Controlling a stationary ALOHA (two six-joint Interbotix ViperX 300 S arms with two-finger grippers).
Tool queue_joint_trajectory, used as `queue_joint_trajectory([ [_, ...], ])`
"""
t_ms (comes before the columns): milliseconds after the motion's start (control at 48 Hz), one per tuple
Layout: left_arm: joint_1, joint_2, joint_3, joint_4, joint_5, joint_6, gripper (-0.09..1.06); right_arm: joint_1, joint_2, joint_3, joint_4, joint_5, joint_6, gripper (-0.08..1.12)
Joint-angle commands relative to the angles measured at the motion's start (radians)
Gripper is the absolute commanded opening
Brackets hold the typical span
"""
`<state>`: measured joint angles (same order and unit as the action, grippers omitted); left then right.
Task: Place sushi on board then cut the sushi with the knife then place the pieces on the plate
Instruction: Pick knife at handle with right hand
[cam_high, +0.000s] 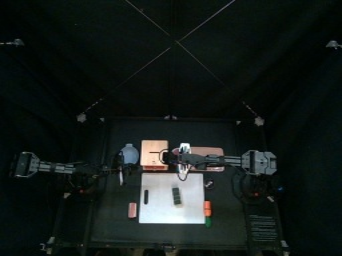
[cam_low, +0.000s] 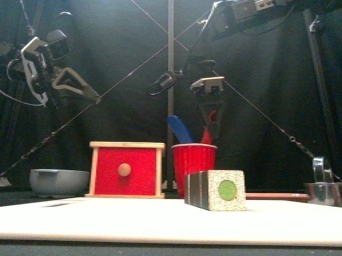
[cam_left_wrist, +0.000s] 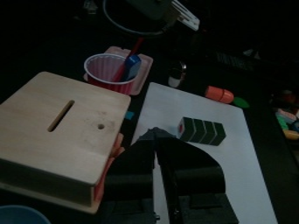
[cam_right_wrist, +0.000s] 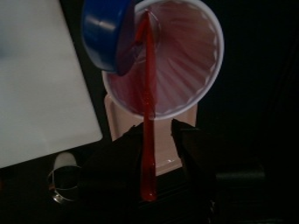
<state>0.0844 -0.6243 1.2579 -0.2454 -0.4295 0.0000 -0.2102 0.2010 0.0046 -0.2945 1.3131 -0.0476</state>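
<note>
1. Jaws of the left gripper (cam_left_wrist: 158, 144) sat pressed together beside the pale wooden box (cam_low: 126, 170).
2. Right gripper (cam_low: 207, 100) stood open around the red toy knife (cam_right_wrist: 146, 122) in the red cup (cam_low: 194, 165), blue toy knife (cam_low: 179, 128) alongside.
3. Dark green sushi roll (cam_low: 218, 189) lay on the white cutting board (cam_low: 120, 220).

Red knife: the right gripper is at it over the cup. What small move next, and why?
Probably close the right gripper on the red knife. One end runs into the right gripper, the other is in the cup beside the blue knife, and the sushi lies whole on the board.
</note>
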Motion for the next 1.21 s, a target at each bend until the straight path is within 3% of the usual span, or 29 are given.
queue_joint_trajectory([
  [21, 0.003, 0.002, -0.011, 0.000, -0.005, 0.003, 0.39, -0.020, -0.015, -0.044, 0.015, 0.006, -0.018, 0.69],
  [1208, 0.012, 0.002, -0.005, 0.000, -0.005, 0.002, 0.39, -0.054, 0.005, -0.075, 0.051, 0.072, -0.034, 0.68],
])
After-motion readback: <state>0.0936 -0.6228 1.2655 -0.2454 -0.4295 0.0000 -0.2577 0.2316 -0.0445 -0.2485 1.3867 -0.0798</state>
